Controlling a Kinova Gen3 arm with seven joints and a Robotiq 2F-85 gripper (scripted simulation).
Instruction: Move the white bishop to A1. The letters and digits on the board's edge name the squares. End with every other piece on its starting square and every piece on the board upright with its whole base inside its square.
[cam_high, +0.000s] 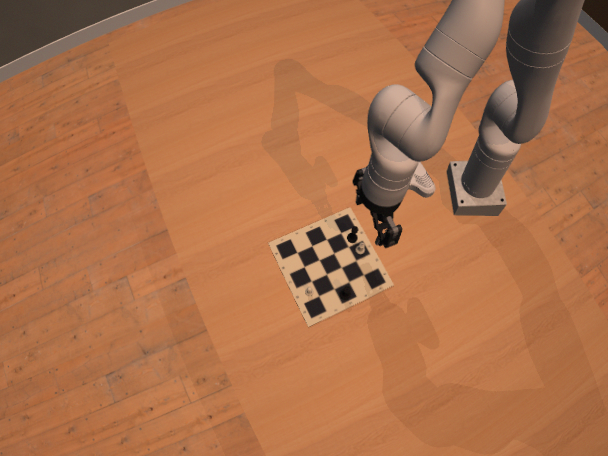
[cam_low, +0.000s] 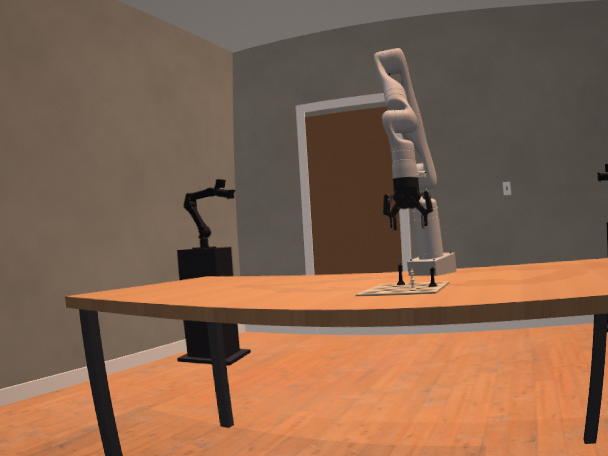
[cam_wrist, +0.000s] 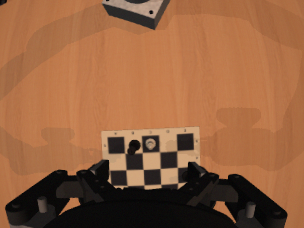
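Gripper (cam_low: 407, 220): jaws spread fully, nothing held, pointing straight down, high above the chessboard (cam_high: 309, 312).

White bishop (cam_high: 360, 247): presumably the pale piece upright on a dark square in the board's edge column nearest the arm's base (cam_high: 457, 204), just beside a black piece (cam_high: 352, 234). Second pale piece (cam_high: 308, 291) sits far side; type unclear.

Relation: bishop lies below the gripper, slightly board-inward; long axis vertical.

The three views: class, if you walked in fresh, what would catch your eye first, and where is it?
First, the tall pale robot arm, bolted to the wooden table and folded over so that its black gripper hangs high above the board, jaws wide open and holding nothing. Next, the small chessboard near the arm's base, with a few black and white pieces standing on it.
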